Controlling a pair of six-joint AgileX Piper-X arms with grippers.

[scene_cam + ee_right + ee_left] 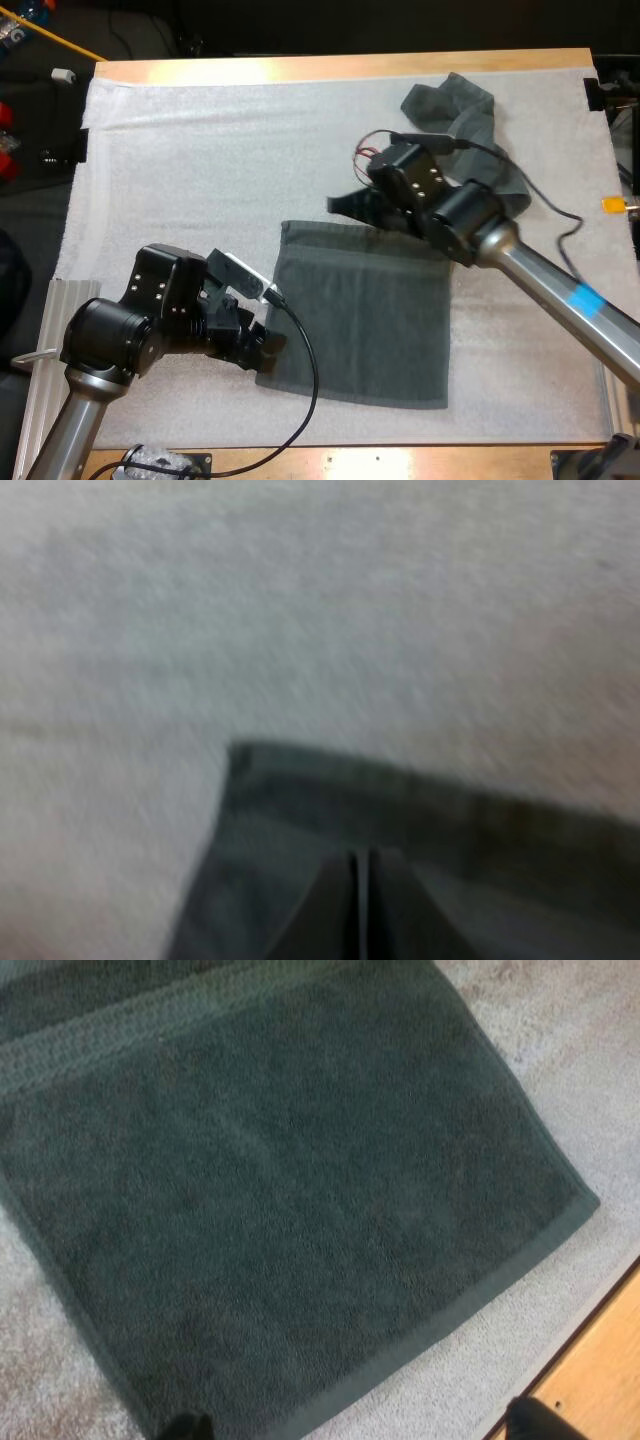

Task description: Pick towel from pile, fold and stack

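Flat towel: one dark grey-green towel [365, 315] lay spread open on the white mat [200, 150], in the middle and toward the near edge of the mat. It had one layer and a woven band along its far side.
Crumpled towel: a second dark grey-green towel [460, 120] lay in a heap near the far right corner of the mat, well apart from the flat one.
Left gripper: the left gripper [270, 340] was raised above the near left corner of the flat towel. In the left wrist view its fingers [185, 1427] stood wide apart. One tip was at the towel's hem and the other tip was over the mat's edge, beside the wooden table [600, 1360]. It held nothing.
Right gripper: the right gripper [345, 205] was at the far edge of the flat towel, not far from its far left corner. In the right wrist view its fingers [325, 910] were pressed together, with only a thin line between them. They pointed over the towel toward that corner [235, 750], and I saw nothing held between them.
Table: the wooden table [350, 66] showed as a strip beyond the mat's far edge.
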